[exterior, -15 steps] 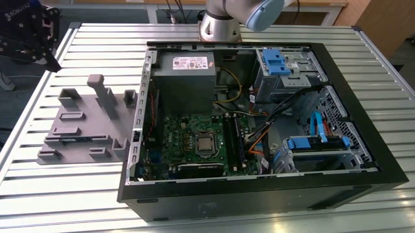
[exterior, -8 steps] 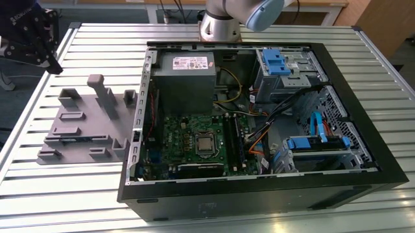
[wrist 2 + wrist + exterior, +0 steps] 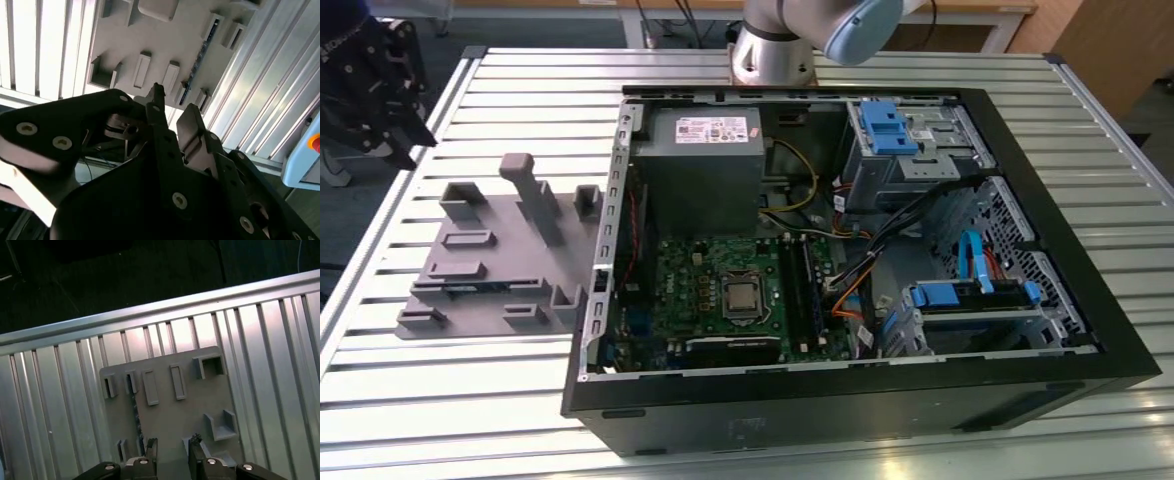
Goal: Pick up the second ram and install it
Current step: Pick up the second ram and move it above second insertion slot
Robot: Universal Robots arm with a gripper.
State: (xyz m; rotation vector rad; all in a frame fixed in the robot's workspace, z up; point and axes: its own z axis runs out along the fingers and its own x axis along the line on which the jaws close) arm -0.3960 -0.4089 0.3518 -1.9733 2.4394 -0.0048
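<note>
The second ram (image 3: 200, 56) is a thin dark stick standing on edge in a slot of the grey tray (image 3: 165, 35). In the first wrist view the ram (image 3: 135, 415) runs along the tray (image 3: 195, 405) beside a row of short upright blocks. My gripper (image 3: 173, 445) hangs well above the tray, open, with nothing between its fingers. In the second wrist view the gripper (image 3: 175, 107) also shows a clear gap between its two black fingers (image 3: 157, 102). In the exterior view the tray (image 3: 480, 260) sits at the left, with the ram (image 3: 460, 288) near its front.
An open computer case (image 3: 854, 400) lies on the ribbed metal table (image 3: 454, 400), to the tray's right in the exterior view. Inside are the green motherboard (image 3: 694, 280) with a silver chip, a grey power supply (image 3: 700, 160), cables and blue drive brackets. The arm's base (image 3: 767, 55) stands behind the case.
</note>
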